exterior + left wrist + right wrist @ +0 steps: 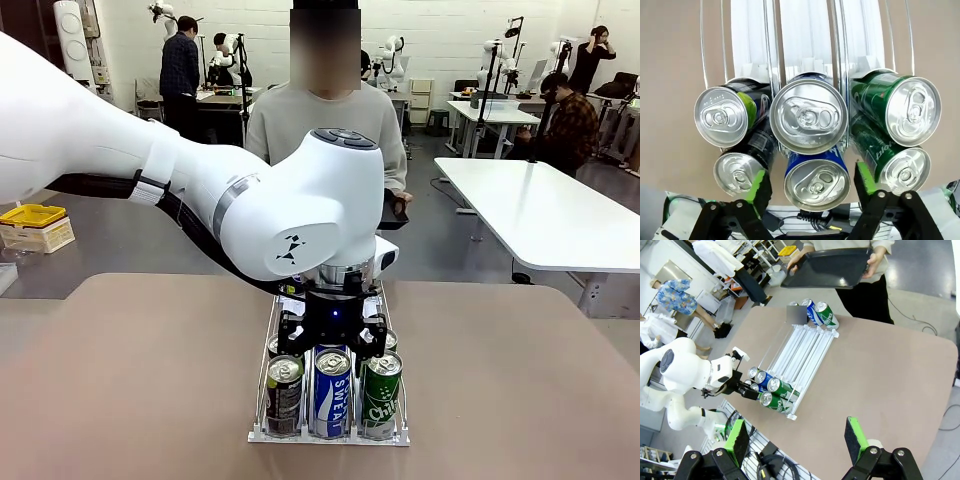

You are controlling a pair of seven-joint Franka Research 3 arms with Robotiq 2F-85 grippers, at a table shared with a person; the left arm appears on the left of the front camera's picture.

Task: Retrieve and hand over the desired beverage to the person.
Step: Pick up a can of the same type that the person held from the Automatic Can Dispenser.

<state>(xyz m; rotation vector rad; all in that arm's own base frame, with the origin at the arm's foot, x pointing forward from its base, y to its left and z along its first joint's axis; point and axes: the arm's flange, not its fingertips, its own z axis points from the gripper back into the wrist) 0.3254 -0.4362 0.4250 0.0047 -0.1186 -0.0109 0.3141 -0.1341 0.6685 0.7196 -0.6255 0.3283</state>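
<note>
Left fingers [759,182] flank the blue can [817,184] at 6 o'clock, not yet clamped. Once clamped, lift straight, clearing the rack [805,35].

The left arm [300,200] is covering the person's [275,120] waist and most of the tray [396,214]. The left gripper [333,345] is hiding most of the second-row cans [274,346]. From the left wrist the rack [805,30] is running off the top edge, and the front blue can [816,184] is showing little beyond its lid (label tucked under the can above). The right wrist view is cropping the person at the chest.
</note>
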